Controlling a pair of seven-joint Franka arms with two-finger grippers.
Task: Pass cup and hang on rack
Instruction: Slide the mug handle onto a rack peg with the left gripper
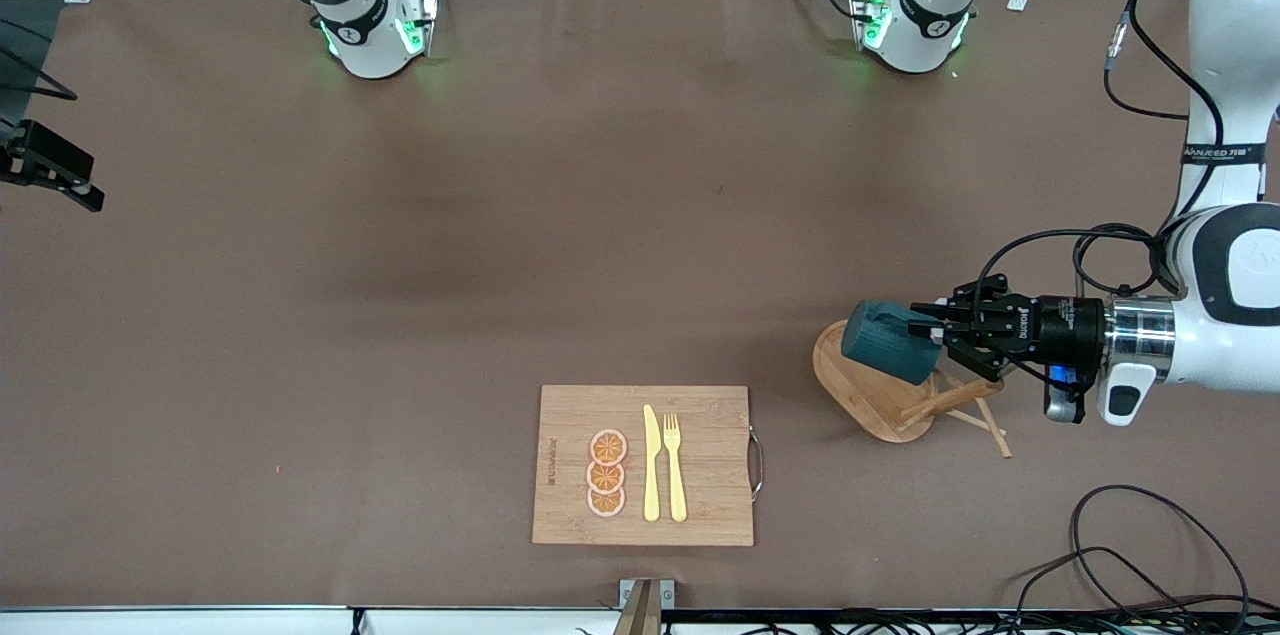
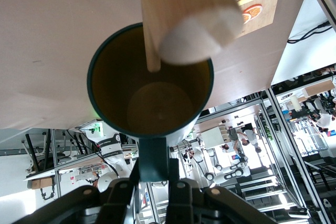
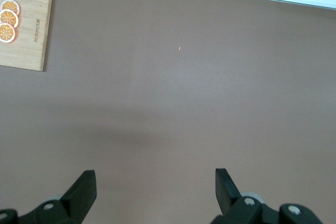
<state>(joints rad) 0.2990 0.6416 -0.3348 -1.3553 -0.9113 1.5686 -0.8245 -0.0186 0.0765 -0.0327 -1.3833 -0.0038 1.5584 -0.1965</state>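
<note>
Over the rack point(image 1: 872, 393) at the left arm's end of the surface point(image 1: 400, 295), front view, the left gripper point(image 1: 925, 323) holds the cup point(image 1: 888, 341) tipped on its side; nearer the camera lies a cutting board point(image 1: 642, 465). Left wrist view: fingers point(image 2: 173, 182) pinching the cup's handle point(image 2: 153, 156), a thin peg point(image 2: 151, 45) poking into the yellow-orange mouth, the post point(image 2: 184, 9) looming right at the rim. Right wrist view: the right gripper point(image 3: 155, 188) hangs over bare surface, fingers spread wide.
</note>
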